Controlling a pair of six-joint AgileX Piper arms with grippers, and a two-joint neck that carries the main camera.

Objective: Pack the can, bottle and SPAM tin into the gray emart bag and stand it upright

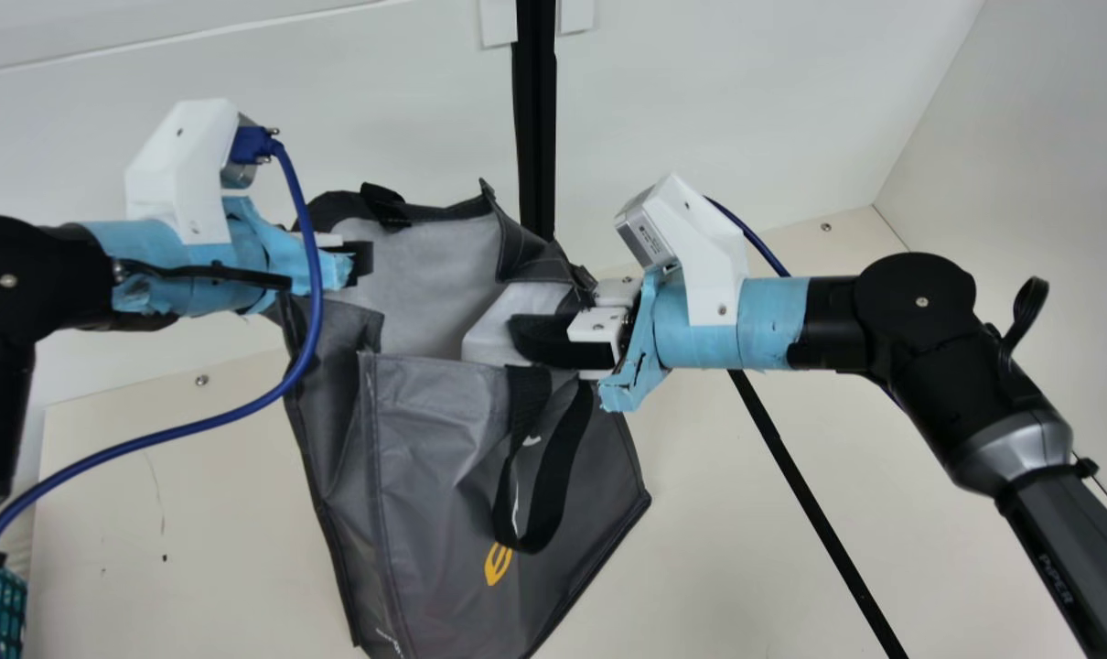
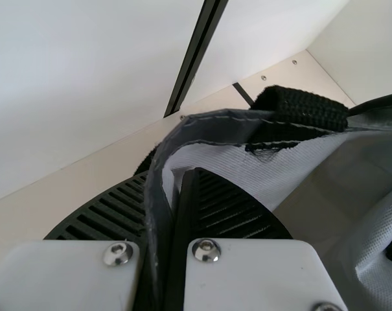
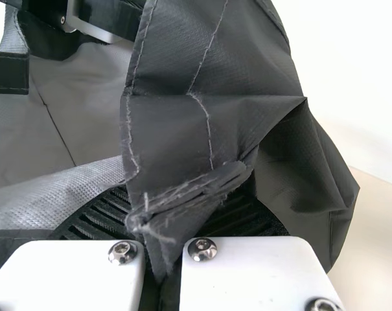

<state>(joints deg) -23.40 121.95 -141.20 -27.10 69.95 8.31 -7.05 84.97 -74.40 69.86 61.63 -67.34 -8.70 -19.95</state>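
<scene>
- Gray emart bag (image 1: 444, 458): on the table (image 1: 197, 513), btwn the 2 arms, mouth open, pale lining (image 1: 425, 275) on view. Sides creased, base cut off by the main view's edge.
- L gripper (image 1: 361, 263): at the bag's L side, up at the mouth. In its wrist view, fingers closed w/ the dark rim (image 2: 158, 168) pinched btwn them.
- R gripper (image 1: 526, 337): at the R side of the mouth. Its wrist view has a folded, stitched flap (image 3: 183, 201) of the bag clamped btwn its fingers.
- Handles: blk strap (image 1: 553, 499) hangs in a loop down the near face; 2nd strap (image 1: 384, 206) at the far rim.
- Blue cable (image 1: 311, 311): loops off the L arm, passes nr the bag's L side.
- Blk post (image 1: 535, 128): against the white wall (image 1: 700, 82), behind the bag.
</scene>
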